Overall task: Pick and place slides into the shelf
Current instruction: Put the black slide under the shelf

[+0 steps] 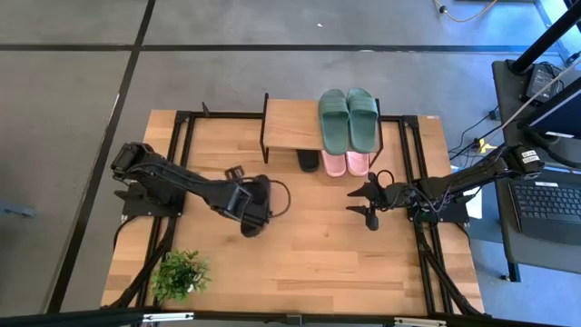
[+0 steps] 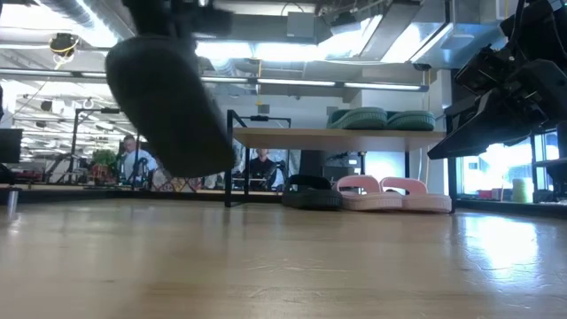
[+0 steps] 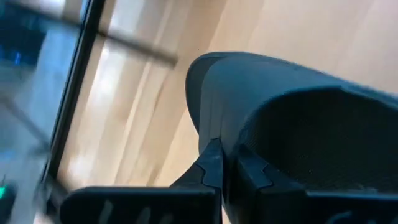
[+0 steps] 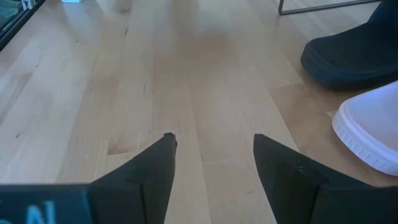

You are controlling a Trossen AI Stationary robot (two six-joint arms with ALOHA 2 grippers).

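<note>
My left gripper (image 1: 247, 207) sits over the table's middle, shut on one black slide (image 1: 259, 195). The low view shows that slide (image 2: 168, 102) in the air, tilted. The other black slide (image 1: 309, 161) lies on the table under the shelf (image 1: 290, 127), beside the pink pair (image 1: 346, 164). The dark green pair (image 1: 348, 118) rests sole-down on the shelf's top board. My right gripper (image 1: 361, 203) is open above bare table on the right, near the pink pair and touching nothing. My left gripper pinches the black slide's side rim (image 3: 214, 134) between its two fingers (image 3: 208, 168), one on the outer wall and one on the inner side. The slide is lifted clear of the table and hangs tilted below the gripper (image 2: 168, 102).
A small potted plant (image 1: 180, 272) stands at the table's near left corner. Black frame rails (image 1: 182, 163) run along both sides of the table. Bare wood lies between the two grippers and toward the near edge. A laptop (image 1: 549, 204) sits off the table to the right.
</note>
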